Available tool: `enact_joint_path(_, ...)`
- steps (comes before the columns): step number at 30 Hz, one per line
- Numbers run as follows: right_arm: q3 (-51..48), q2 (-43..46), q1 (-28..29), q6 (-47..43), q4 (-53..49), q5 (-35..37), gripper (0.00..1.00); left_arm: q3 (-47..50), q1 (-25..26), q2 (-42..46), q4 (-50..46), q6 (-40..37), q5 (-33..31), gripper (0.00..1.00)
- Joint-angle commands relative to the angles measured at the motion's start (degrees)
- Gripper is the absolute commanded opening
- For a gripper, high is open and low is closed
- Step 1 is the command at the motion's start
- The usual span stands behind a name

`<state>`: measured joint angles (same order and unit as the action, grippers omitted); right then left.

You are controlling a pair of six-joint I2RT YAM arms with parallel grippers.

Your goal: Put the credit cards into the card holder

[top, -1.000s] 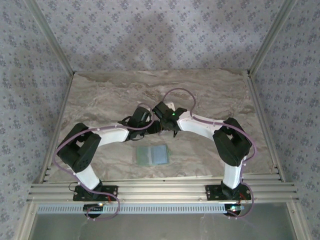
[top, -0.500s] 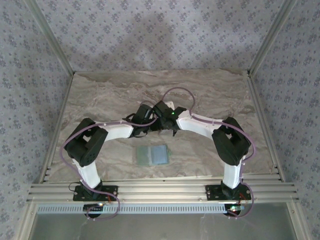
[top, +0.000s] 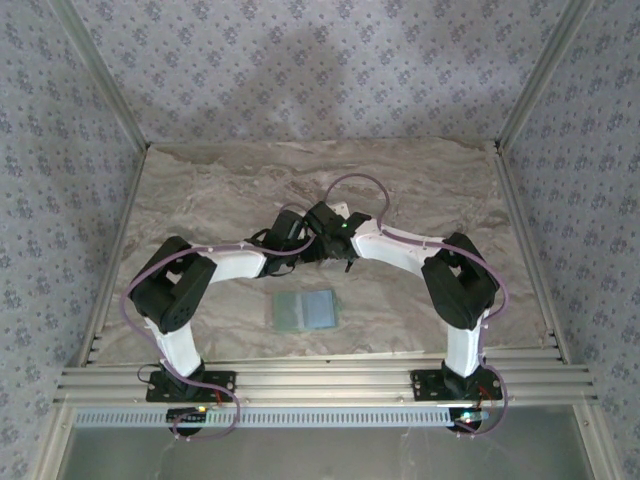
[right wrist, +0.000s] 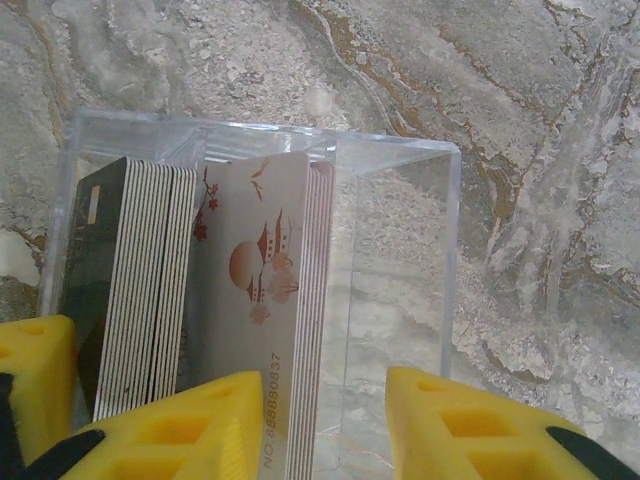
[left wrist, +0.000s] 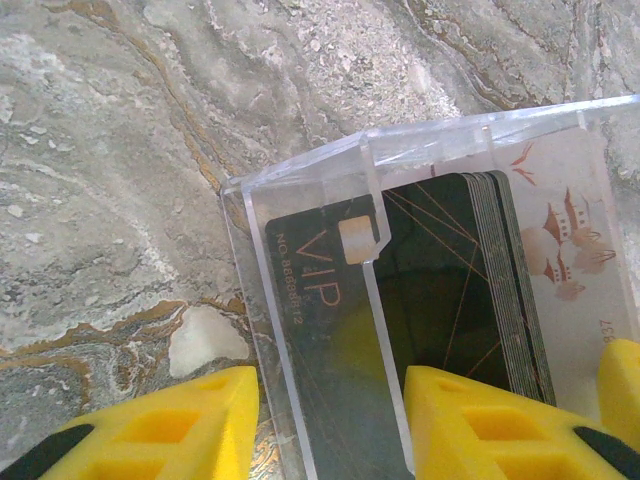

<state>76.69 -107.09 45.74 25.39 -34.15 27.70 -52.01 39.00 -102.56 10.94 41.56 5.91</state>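
straddling clear box (left wrist: 300, 165) end with left claw (left wrist: 335, 392), likely to steady it, can't tell if clenched; bracketing white credit cards (right wrist: 262, 260) with closing right claw (right wrist: 325, 395) for pickup

Quick count from me: one clear plastic box (right wrist: 400, 150) with two stacks of cards in it, one black stack (left wrist: 440, 290) and one pale stack (right wrist: 255, 270) with red pagoda art. The edges are too thin and tight to count per stack. One card holder (top: 305, 310), two panels, lying open. Two robot arms, a left arm (top: 215, 268) and a right arm (top: 410, 250), on one marble-look table (top: 200, 190).
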Motion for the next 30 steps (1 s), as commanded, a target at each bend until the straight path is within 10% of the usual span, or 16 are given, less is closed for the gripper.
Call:
enact_joint_path(1, -0.56, 0.60, -0.75, -0.16, -2.77, 1.26, 0.38, 2.00, -0.43, -2.11, -2.90, -0.14, -2.31, 0.42)
enact_joint_path(30, -2.01, 4.30, -1.40, -1.16, -1.09, 0.40, 0.09, 2.53, -0.82, -4.34, -1.11, 0.98, -1.45, 0.41)
